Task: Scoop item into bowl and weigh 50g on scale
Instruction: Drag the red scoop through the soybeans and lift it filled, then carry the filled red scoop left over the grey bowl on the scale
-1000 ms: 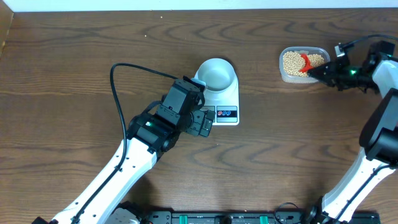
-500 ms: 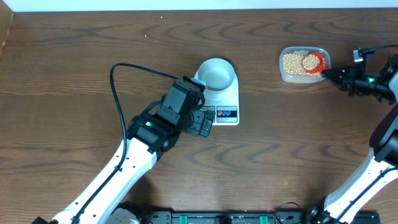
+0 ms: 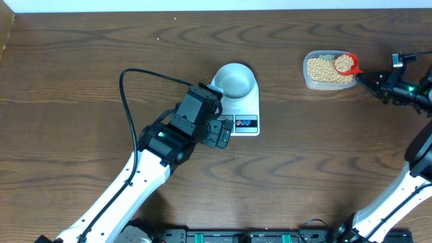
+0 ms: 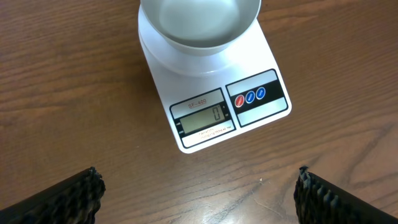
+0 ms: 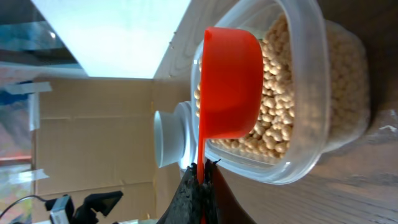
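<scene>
The empty pale bowl (image 3: 235,79) sits on the white scale (image 3: 244,108); both show in the left wrist view, bowl (image 4: 199,22) and scale (image 4: 214,93), whose display reads 0. The tan beans (image 3: 324,69) fill a clear tub (image 3: 310,81) at the far right. My right gripper (image 3: 370,80) is shut on the handle of a red scoop (image 3: 345,63) holding beans over the tub's right end; the right wrist view shows the scoop (image 5: 230,81), my shut jaws (image 5: 202,177) and beans (image 5: 273,118). My left gripper (image 4: 199,193) is open and empty, hovering just before the scale.
A black cable (image 3: 135,74) loops from the left arm over the brown wooden table (image 3: 81,67). A white wall edge runs along the table's far side.
My right gripper has drawn back to the right and lifted the red scoop, now filled with beans, up from inside the tub. The left arm has not moved.
</scene>
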`<state>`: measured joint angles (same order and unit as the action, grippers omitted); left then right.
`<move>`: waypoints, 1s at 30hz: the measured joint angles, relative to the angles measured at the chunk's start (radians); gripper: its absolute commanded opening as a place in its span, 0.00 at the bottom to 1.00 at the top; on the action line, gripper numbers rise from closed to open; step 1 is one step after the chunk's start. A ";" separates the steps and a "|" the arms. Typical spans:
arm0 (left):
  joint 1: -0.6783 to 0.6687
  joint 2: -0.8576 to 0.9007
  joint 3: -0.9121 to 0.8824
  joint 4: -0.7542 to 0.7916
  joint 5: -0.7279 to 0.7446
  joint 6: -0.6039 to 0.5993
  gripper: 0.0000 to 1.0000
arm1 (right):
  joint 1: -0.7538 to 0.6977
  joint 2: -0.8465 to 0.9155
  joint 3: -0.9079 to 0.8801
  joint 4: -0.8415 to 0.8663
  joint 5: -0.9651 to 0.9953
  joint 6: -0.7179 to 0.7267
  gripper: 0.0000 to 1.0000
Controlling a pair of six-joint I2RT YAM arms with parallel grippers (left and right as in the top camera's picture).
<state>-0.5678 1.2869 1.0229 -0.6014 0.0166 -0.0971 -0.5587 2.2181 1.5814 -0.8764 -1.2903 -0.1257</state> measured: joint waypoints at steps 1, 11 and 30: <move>0.000 0.000 0.000 0.000 0.000 0.000 1.00 | -0.001 0.000 0.000 -0.001 -0.010 -0.001 0.01; 0.000 0.000 0.000 0.000 0.000 0.000 1.00 | 0.006 0.000 0.000 -0.001 -0.112 -0.011 0.01; 0.000 0.000 0.000 0.000 0.000 0.000 1.00 | 0.254 0.000 0.001 0.003 -0.170 -0.013 0.01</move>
<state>-0.5678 1.2869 1.0229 -0.6014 0.0166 -0.0971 -0.3046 2.2181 1.5822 -0.8734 -1.4601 -0.1387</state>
